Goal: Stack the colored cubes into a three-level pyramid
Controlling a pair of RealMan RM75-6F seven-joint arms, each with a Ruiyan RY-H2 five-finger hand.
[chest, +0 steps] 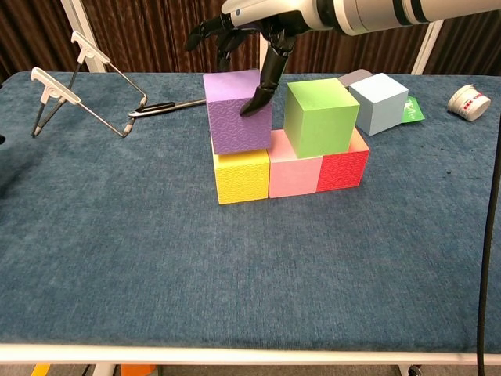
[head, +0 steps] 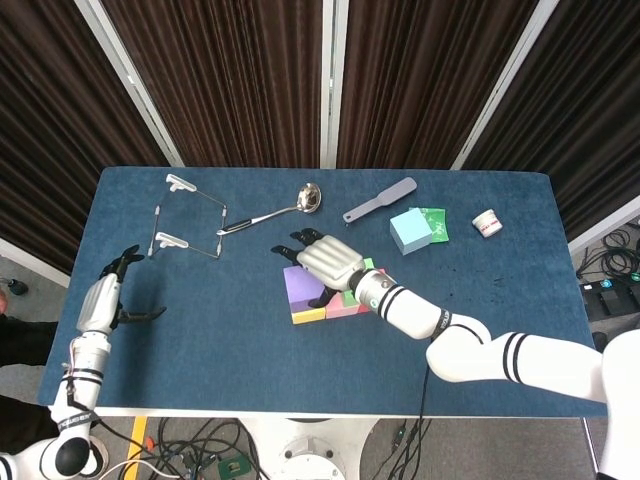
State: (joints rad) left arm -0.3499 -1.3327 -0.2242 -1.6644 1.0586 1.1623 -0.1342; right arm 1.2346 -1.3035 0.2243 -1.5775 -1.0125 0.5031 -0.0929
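Note:
A bottom row of a yellow cube (chest: 241, 176), a pink cube (chest: 295, 174) and a red cube (chest: 342, 168) stands mid-table. A green cube (chest: 319, 116) sits on the pink and red ones. My right hand (chest: 254, 27) grips the purple cube (chest: 239, 113) from above, with the thumb on its near face. The purple cube is slightly tilted, just over the yellow cube. From the head view, the right hand (head: 325, 262) covers part of the purple cube (head: 300, 288). A light blue cube (chest: 380, 102) lies behind the stack. My left hand (head: 100, 300) hovers near the left table edge, holding nothing, fingers apart.
A wire stand (chest: 86, 78) stands at the back left, with a ladle (head: 300, 200) beside it. A grey spatula (head: 380, 200), a green packet (head: 437, 225) and a small white cup (head: 487, 222) lie at the back right.

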